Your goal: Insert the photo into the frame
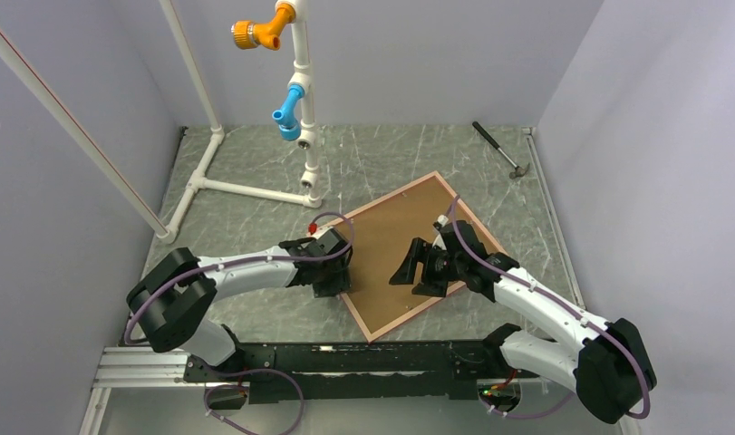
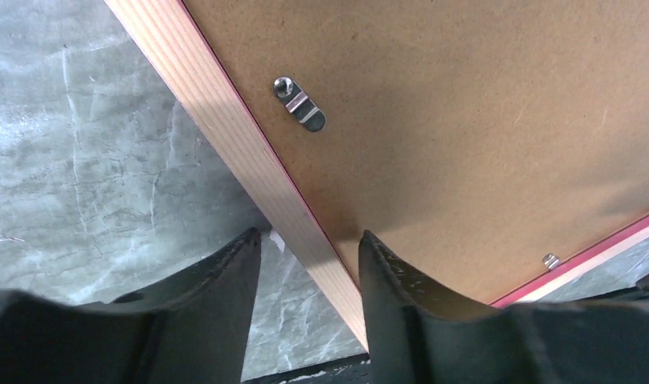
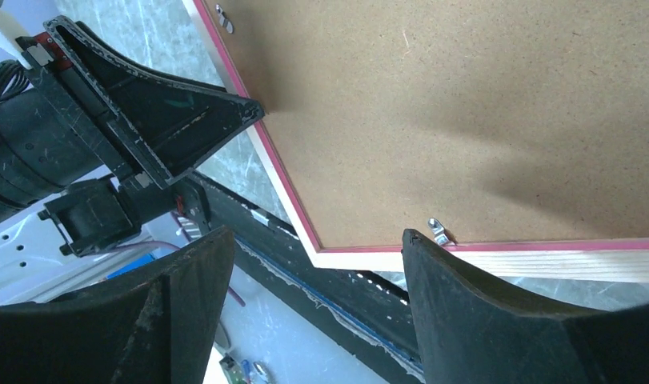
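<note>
The frame (image 1: 395, 324) lies face down on the marble table, its pale wood back up, with a brown hardboard backing panel (image 1: 391, 236) set in it. The photo is hidden. My left gripper (image 1: 332, 272) stands at the frame's left rail (image 2: 225, 120), open and straddling it (image 2: 309, 234): one finger over the table, the other over the backing panel (image 2: 465, 120). A metal turn clip (image 2: 299, 104) sits just ahead on the panel. My right gripper (image 1: 422, 267) hovers open over the panel near the frame's near corner (image 3: 314, 233), holding nothing.
A white pipe stand (image 1: 302, 100) with orange and blue fittings rises behind the frame. A hammer (image 1: 499, 149) lies at the back right. The black mounting rail (image 1: 345, 358) runs along the near edge. Grey walls close in on both sides.
</note>
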Controlling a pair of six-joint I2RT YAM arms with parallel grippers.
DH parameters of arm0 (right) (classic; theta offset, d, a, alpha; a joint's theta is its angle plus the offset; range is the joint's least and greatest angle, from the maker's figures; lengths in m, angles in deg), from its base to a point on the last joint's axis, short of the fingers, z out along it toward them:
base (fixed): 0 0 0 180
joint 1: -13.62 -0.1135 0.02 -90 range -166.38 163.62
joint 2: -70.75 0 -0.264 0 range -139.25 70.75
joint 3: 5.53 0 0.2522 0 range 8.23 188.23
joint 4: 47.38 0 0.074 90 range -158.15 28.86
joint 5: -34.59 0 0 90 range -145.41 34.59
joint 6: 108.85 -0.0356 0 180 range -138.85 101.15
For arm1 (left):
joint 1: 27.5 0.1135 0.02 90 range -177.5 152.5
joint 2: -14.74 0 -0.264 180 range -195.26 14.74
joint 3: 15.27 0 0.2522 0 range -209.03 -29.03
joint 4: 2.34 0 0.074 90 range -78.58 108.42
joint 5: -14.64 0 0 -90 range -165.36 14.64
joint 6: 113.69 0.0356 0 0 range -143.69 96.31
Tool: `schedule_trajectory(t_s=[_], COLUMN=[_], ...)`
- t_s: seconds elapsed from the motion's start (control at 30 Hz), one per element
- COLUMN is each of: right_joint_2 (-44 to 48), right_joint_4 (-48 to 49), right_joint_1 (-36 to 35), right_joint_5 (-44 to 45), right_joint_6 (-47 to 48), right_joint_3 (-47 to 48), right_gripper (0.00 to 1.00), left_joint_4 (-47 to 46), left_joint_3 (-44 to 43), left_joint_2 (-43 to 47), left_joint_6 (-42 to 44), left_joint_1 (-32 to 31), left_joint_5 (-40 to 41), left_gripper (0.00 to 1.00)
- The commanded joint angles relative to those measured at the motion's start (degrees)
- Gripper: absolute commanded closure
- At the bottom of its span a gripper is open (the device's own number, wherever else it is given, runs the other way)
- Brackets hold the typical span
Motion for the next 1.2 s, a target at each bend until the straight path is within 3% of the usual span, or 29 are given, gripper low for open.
schedule_trajectory(t_s=[0.0,0.1,0.37,0.73,1.03,1.17], right_joint_2=[0.78,0.33,0.72,2.37,-2.86,-6.77], right_joint_4=[-1.17,-1.90,-5.16,-10.07,-14.96,-13.47], right_joint_1=[0.32,0.69,3.90,13.91,20.36,24.89], right_joint_5=[1.46,1.79,2.11,0.78,9.95,11.69], right_joint_6=[1.18,1.71,4.73,11.81,18.44,20.68], right_joint_3=[2.44,3.18,5.18,5.76,11.21,12.64], right_gripper=[0.22,0.22,0.22,0.22,0.22,0.22], left_joint_4=[-0.42,1.11,6.79,11.65,17.34,16.03], left_joint_3=[-1.74,-3.05,-7.83,-2.97,-0.18,2.37], left_joint_2=[-1.34,-2.43,-6.96,-0.09,7.35,10.13], left_joint_6=[0.73,2.24,8.95,17.97,23.73,24.19], left_joint_1=[-0.22,-0.11,1.34,7.23,9.37,11.45], left_joint_5=[0.69,1.45,4.22,8.17,10.97,9.41], left_gripper=[0.54,0.64,0.79,0.81,0.80,0.75])
